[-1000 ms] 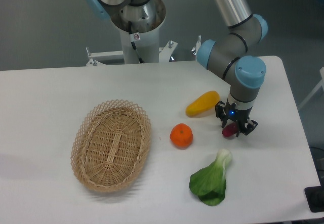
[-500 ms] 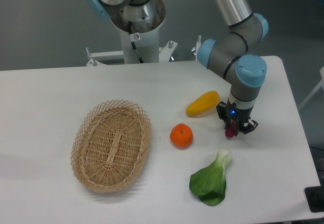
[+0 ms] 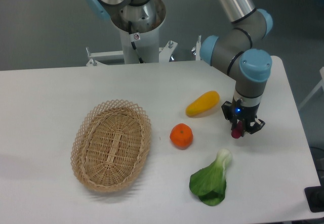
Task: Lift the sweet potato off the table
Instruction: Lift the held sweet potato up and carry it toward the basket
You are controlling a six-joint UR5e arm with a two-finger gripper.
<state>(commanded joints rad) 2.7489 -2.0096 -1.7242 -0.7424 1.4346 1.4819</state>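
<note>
The sweet potato (image 3: 236, 131) shows only as a small purple-magenta tip between the black fingers of my gripper (image 3: 242, 129), which points straight down at the right side of the white table (image 3: 45, 102). The jaws are shut on it. Most of the tuber is hidden by the fingers, and I cannot tell whether it still touches the tabletop.
A yellow oblong vegetable (image 3: 202, 103) lies just left of the gripper. A round orange fruit (image 3: 181, 135) sits further left, and a green leafy bok choy (image 3: 211, 179) lies below. A wicker basket (image 3: 112, 144) stands at the left. The table's right edge is close.
The gripper has shifted slightly to the right with the sweet potato in it. Less of the purple tuber shows now than a second ago.
</note>
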